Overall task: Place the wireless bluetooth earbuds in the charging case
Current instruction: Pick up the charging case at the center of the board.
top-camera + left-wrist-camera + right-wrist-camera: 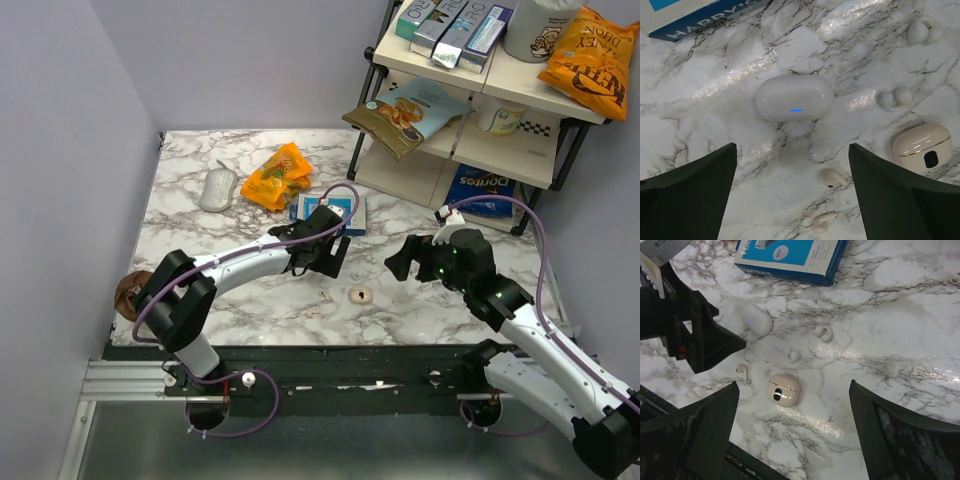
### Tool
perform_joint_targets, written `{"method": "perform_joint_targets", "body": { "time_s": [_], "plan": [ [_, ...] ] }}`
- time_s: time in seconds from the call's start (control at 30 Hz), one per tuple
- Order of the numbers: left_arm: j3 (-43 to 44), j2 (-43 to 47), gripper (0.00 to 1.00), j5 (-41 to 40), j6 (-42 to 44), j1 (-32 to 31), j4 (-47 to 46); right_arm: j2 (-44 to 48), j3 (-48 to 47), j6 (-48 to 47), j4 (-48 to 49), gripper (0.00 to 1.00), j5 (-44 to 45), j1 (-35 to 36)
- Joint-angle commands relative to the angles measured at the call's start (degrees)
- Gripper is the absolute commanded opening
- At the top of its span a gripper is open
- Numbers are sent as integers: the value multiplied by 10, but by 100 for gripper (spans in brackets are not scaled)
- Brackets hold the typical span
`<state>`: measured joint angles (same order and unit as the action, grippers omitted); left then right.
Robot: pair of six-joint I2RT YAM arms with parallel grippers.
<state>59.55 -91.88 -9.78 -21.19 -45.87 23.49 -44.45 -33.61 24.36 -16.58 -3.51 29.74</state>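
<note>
Left wrist: left tool (792, 160) spread wide, holding nothing, hovering over tabletop (700, 125). Charging case (794, 98) centred just ahead of the gap, lid shut, blue LED lit on the near face. Cream earbud (832, 178) just inside the right finger, second earbud (822, 222) closer to the wrist. Cream rounded shell (922, 146) with dark spot beside the right finger; can't tell whether bud housing or another case. White hooked piece (894, 97) ahead of that, apart from the rest.

Right tool (793, 407) likewise wide apart and empty, cream shell just ahead of its gap, white case off past its left finger.

Probable step: get the case open. Pin the base with one tool, lift the lid with the other. Glossy shell, likely to slip, so close across the short axis. Pick buds by the stem.

Text: "HARRY'S" on blue box (700, 20), ahead-left of left tool. "Doritos" on blue bag (480, 190) on the shelf. Orange bag (590, 55) reads like Kettle. Other packs too small.
</note>
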Motion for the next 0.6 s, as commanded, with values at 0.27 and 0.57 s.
{"method": "perform_joint_targets", "body": {
  "time_s": [0.27, 0.57],
  "plan": [
    [68, -92, 99, -8, -9, -1, 29, 25, -30, -4, -31, 100, -32, 4],
    [65, -116, 99, -9, -16, 11, 11, 23, -32, -3, -41, 100, -33, 4]
  ]
}}
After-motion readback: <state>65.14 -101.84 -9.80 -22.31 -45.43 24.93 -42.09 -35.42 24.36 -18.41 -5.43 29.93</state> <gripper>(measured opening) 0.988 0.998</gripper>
